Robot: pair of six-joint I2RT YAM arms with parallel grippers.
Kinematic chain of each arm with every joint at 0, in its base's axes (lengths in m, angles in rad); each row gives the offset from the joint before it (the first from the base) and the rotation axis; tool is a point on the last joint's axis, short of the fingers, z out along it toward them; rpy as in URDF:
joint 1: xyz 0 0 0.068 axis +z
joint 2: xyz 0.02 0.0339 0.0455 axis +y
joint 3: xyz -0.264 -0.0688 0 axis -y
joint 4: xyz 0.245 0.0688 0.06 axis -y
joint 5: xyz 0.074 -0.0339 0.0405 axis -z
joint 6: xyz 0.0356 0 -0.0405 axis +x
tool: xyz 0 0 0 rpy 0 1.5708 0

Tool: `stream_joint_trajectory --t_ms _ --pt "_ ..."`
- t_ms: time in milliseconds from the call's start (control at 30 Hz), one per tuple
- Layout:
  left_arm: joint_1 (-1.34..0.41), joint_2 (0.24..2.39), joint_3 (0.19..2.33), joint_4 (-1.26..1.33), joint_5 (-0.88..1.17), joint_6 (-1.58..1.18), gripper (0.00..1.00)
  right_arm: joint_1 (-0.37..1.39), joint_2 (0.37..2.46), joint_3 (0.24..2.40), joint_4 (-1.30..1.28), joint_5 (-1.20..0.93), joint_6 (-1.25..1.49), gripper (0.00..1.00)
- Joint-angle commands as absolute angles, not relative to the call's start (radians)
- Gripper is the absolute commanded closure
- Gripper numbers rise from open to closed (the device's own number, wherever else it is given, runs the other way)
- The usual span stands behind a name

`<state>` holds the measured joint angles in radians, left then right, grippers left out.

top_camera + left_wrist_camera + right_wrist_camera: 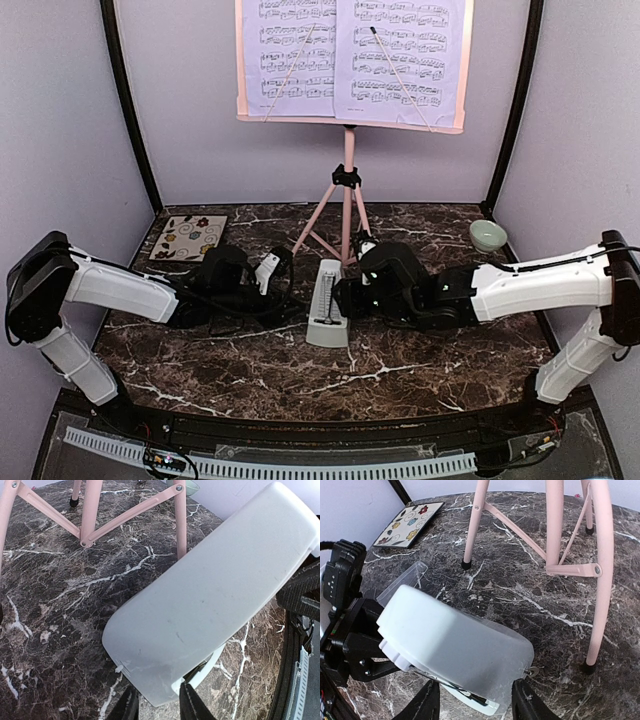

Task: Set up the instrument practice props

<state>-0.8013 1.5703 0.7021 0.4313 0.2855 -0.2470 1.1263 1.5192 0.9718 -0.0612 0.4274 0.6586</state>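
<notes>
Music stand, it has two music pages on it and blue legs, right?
Not quite. The music stand does hold two music pages, but its legs are pink, not blue. The top external view shows this.

Lavender walls (60,120), dark marble tabletop (250,370), black posts (128,110)

Top view looks down; 2 wrist views — close on metronome (328,305).

Arms low, reaching inward; left pincer (160,707) part open; right pincer (476,702) grip unclear.
</notes>
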Motion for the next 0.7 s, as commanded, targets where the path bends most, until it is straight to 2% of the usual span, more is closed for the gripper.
stream_joint_trajectory --t_ms 0,367,567,667 --pt "-0.803 1.537 0.698 0.432 0.28 -0.249 0.7 1.129 1.476 0.948 -0.045 0.465 0.663 0.52" --pt "-0.802 1.539 0.7 0.437 0.28 -0.251 0.7 1.167 1.489 0.963 0.0 0.394 0.631 0.21" --pt "-0.802 1.521 0.685 0.437 0.269 -0.256 0.7 1.201 1.558 1.047 -0.04 0.481 0.667 0.05" --pt "-0.802 1.512 0.681 0.431 0.264 -0.258 0.7 1.207 1.578 1.081 -0.096 0.567 0.718 0.02"
